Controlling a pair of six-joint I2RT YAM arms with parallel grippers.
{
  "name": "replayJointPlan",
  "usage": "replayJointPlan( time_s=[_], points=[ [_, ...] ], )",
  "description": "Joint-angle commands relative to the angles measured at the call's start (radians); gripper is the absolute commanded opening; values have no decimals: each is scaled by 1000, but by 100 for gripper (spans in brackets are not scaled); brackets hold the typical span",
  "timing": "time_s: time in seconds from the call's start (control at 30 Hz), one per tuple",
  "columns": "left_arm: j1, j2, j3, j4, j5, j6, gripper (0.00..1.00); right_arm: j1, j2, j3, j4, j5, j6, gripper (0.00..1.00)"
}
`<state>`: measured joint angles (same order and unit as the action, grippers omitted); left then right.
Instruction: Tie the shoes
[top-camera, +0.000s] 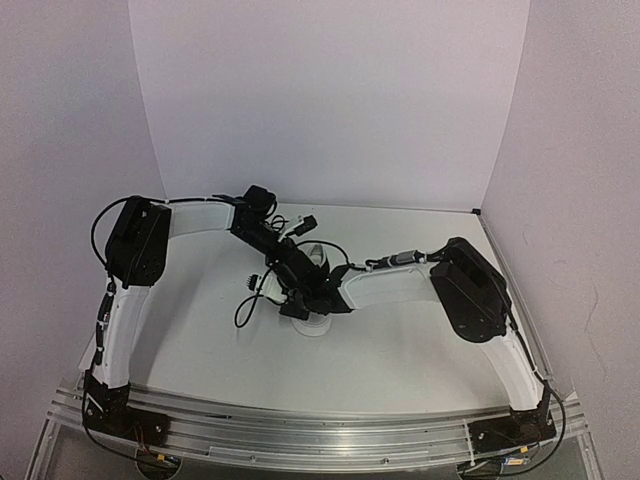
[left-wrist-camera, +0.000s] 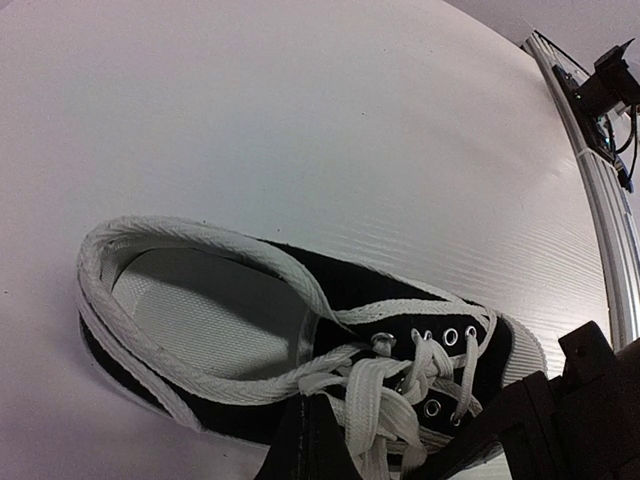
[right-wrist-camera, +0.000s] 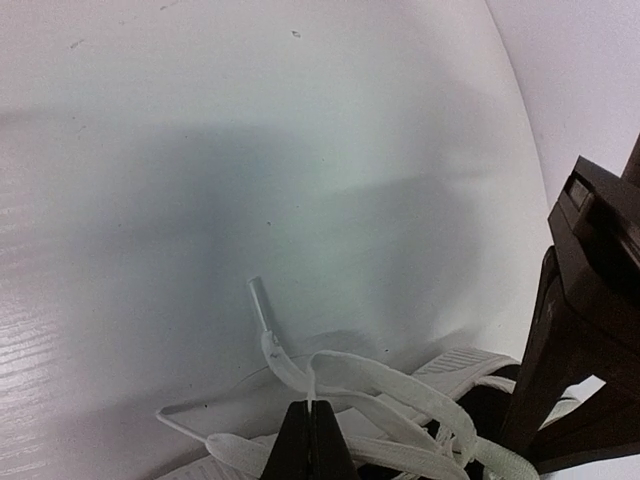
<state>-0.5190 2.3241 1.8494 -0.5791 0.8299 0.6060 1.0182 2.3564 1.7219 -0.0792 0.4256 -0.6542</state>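
Black canvas, white rubber sole and toe cap: looking down on a small low-top black canvas sneaker sitting near the middle of the white table top, mostly hidden in the top view under the two meeting arms. Seeing, from the left wrist, its open mouth and pale insole facing the camera, heel to the left, toe cap to the lower right, sole flat on the table. Finding the long white flat laces threading through the silver eyelets and bunching loosely over the tongue, not tied. Noting the left gripper reaching in from the far left, its jaws pressing together right beside that lace bunch; not being able to tell whether a strand is caught between them. Noting the right gripper coming in from the right, its black fingertips pinching tight on a strand of the laces, just above the sneaker. Seeing one lace end with its clear plastic tip sticking up and away from the pinch, over bare table. Spotting a black cable looping over the table just left of the sneaker, and an aluminium rail running along the near edge, bearing both arm bases.
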Motion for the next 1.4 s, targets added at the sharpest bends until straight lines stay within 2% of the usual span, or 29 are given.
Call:
replayJointPlan(
  time_s=[0.0,0.2,0.43,0.8,1.2,1.27,1.37],
  points=[
    [-4,-1,60,-2,-42,22,0,-16,-117,-49,-4,-91,224,0],
    [-5,-2,65,5,-79,41,0,-59,-297,-297,203,-183,480,0],
    [-4,-2,64,-8,-99,59,0,-116,-399,-484,375,-264,687,0],
    [7,-29,57,32,-214,64,0,-181,-515,-686,421,-263,857,0],
    [71,-18,84,113,-332,66,0,-181,-532,-774,436,-271,930,0],
    [80,-22,100,75,-295,64,0,-182,-534,-775,438,-272,932,0],
    [80,-43,125,-46,-58,98,5,-181,-528,-747,438,-282,915,0]
  ],
)
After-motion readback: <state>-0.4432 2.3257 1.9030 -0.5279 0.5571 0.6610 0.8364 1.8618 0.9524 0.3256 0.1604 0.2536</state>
